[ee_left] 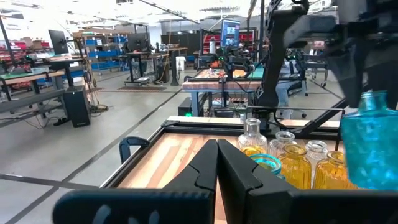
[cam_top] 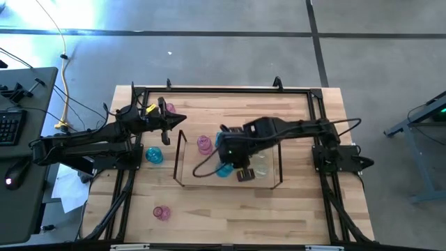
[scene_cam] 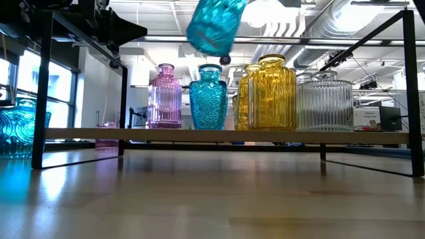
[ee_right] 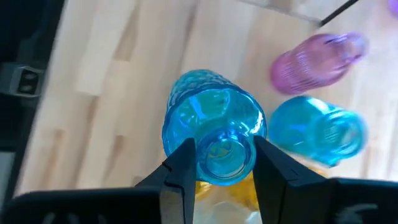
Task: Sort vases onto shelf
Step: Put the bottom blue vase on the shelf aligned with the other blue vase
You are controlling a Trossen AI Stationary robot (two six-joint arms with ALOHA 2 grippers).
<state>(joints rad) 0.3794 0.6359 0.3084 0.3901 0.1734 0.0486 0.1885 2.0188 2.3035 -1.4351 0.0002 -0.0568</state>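
My right gripper point(cam_top: 232, 157) hangs over the shelf point(cam_top: 182, 159), shut on a teal blue vase point(scene_cam: 214, 25) that is lifted above the shelf's row. On the shelf point(scene_cam: 219, 135) stand a pink vase point(scene_cam: 164, 96), a teal vase point(scene_cam: 208, 101), yellow vases point(scene_cam: 269, 93) and clear vases point(scene_cam: 324, 103), each on its base. My left gripper point(cam_top: 178, 118) is shut and holds nothing, hovering left of the shelf. Another teal vase point(cam_top: 154, 155) and two pink vases point(cam_top: 162, 213) point(cam_top: 168, 108) rest on the table. My right gripper pinches the teal blue vase by its narrow neck point(ee_right: 219, 160), just below the mouth, one finger point(ee_right: 181, 167) on either side. The fingers come from above, pointing down. The vase hangs below them, tilted and lifted clear, its body point(ee_right: 211, 115) above the shelf's vases.
A black metal frame point(cam_top: 223, 90) borders the wooden table. The shelf's dark wire end frames point(scene_cam: 40, 86) point(scene_cam: 408, 93) stand at either side. Bare wood lies at the table's near side point(cam_top: 230, 213). Desks and cables lie beyond the table's left edge.
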